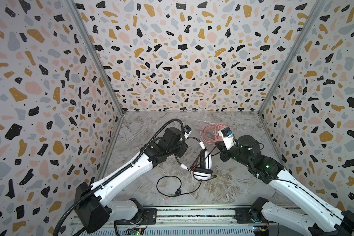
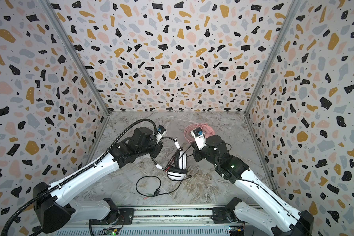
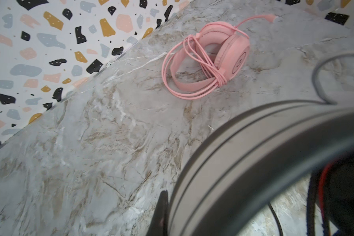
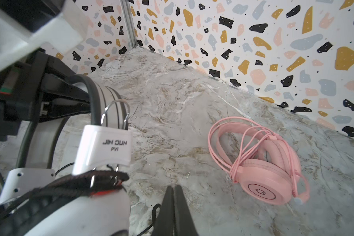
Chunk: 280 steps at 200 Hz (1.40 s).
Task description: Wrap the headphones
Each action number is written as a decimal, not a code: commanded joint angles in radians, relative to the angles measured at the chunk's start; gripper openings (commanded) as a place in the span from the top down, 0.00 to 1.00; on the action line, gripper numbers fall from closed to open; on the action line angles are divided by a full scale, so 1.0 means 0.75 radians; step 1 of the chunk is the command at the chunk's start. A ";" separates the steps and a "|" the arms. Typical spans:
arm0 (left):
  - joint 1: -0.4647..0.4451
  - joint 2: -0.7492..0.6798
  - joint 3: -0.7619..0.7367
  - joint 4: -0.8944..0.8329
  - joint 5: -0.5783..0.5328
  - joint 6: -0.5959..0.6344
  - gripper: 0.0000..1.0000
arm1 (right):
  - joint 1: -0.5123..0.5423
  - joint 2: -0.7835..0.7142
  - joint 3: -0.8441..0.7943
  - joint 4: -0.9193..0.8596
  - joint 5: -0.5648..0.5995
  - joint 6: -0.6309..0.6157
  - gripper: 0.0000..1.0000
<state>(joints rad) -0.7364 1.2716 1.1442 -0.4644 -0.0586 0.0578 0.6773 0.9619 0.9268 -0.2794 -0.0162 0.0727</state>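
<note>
The white-and-black headphones stand in the middle of the marble table in both top views. My left gripper is shut on their striped headband, and one finger presses against the band. My right gripper is shut just right of the headset. The thin black cable comes out beside its jaws and runs taut to the headset. The rest of the cable lies in a loose loop toward the front. The pink headphones lie farther back with their pink cable wound around them.
Terrazzo-patterned walls close in the table on the left, back and right. The arms' mounting rail runs along the front edge. The cable's plug end lies near that edge. Bare marble stretches behind the left gripper.
</note>
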 commanded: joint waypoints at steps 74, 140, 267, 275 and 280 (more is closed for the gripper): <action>-0.012 -0.196 -0.006 0.142 0.620 -0.050 1.00 | -0.140 0.092 -0.123 0.329 -0.303 0.143 0.96; -0.012 -0.227 0.004 0.349 0.695 -0.225 1.00 | -0.139 0.088 -0.315 0.612 -0.530 0.268 0.83; -0.010 -0.297 0.197 0.423 0.416 -0.401 1.00 | -0.107 0.267 -0.655 1.345 -0.708 0.613 0.60; -0.010 -0.304 0.203 0.427 0.365 -0.408 1.00 | -0.102 0.281 -0.678 1.390 -0.702 0.631 0.61; -0.010 -0.308 0.201 0.436 0.339 -0.409 1.00 | -0.101 0.291 -0.687 1.410 -0.702 0.640 0.61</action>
<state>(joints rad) -0.7425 1.0786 1.2442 -0.2562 0.3099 -0.1879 0.5911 1.1664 0.4397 0.6300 -0.5354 0.4931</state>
